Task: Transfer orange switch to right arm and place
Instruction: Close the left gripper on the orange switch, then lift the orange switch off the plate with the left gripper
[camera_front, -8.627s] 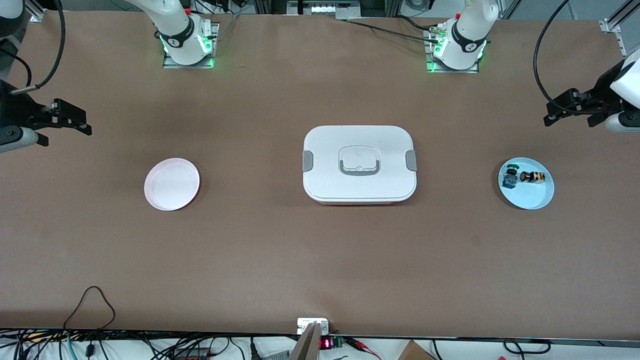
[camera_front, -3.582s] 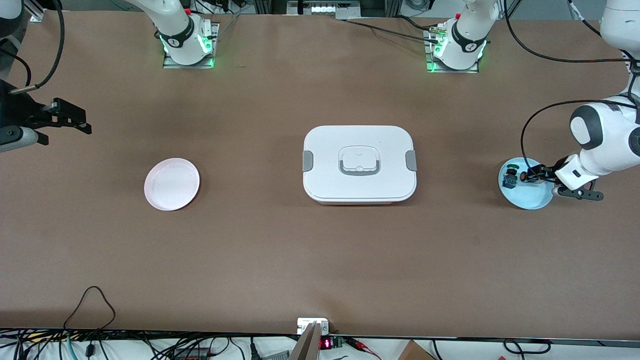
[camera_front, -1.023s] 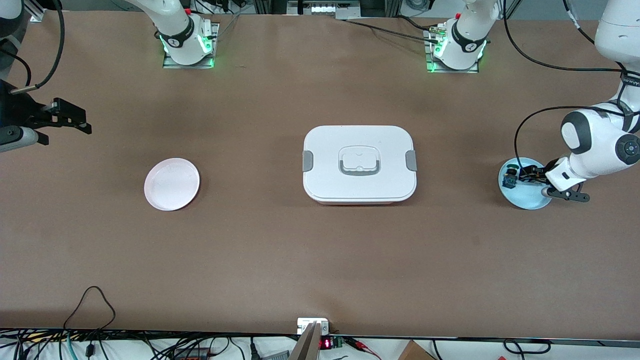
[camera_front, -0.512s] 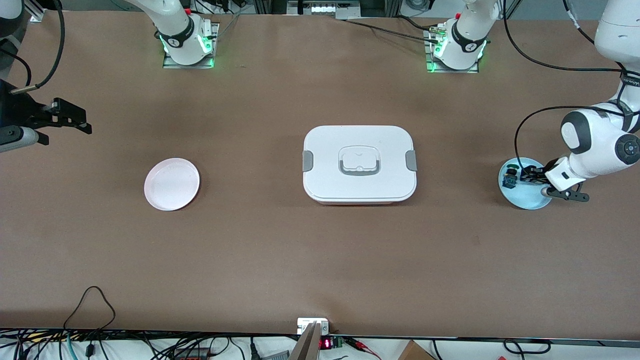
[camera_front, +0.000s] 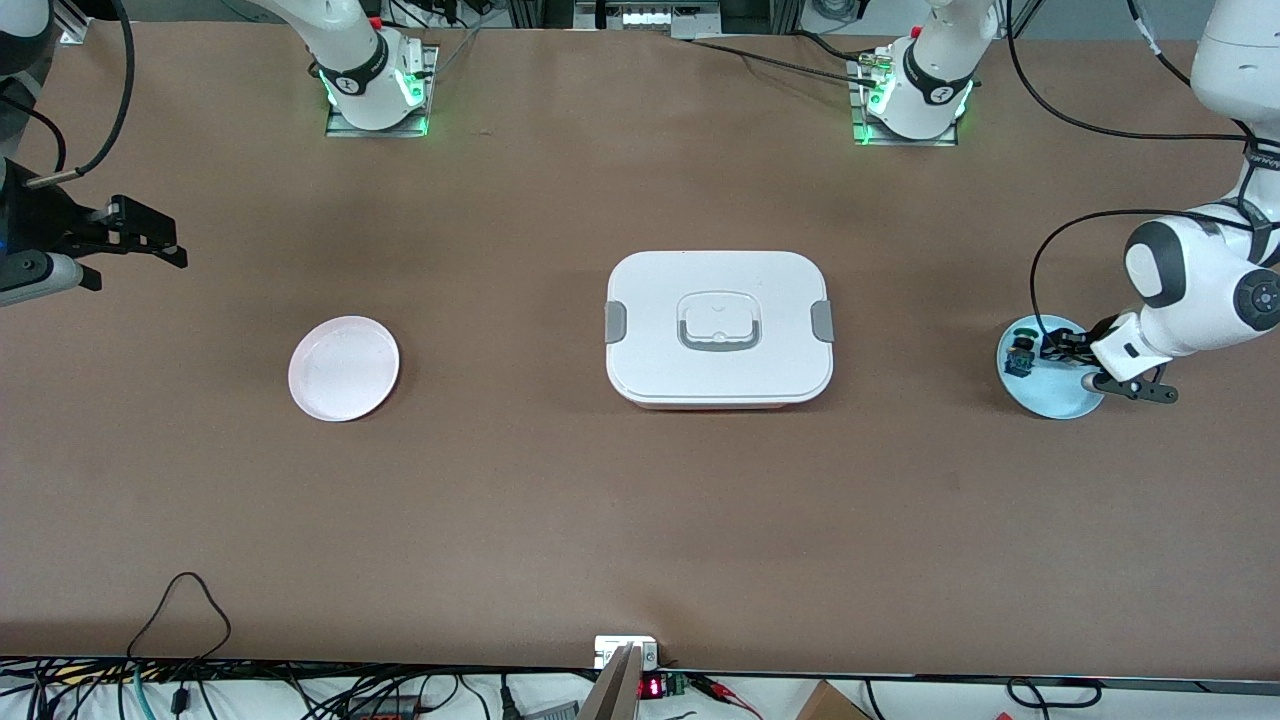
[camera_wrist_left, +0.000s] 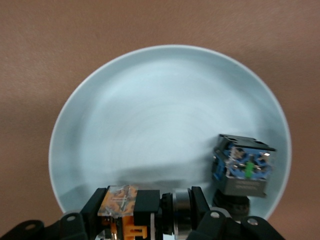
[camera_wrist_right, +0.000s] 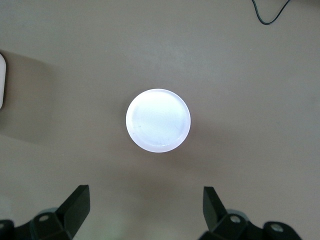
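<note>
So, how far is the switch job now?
Done: the left tool has shut on the orange switch, which lies on the blue plate beside the blue switch. Left: lifting, handing over to the right tool, open and waiting above the pink plate, then placing.

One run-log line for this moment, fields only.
left gripper: shut on orange switch, in blue plate | right gripper: open, waiting above pink plate | handover: not yet
</note>
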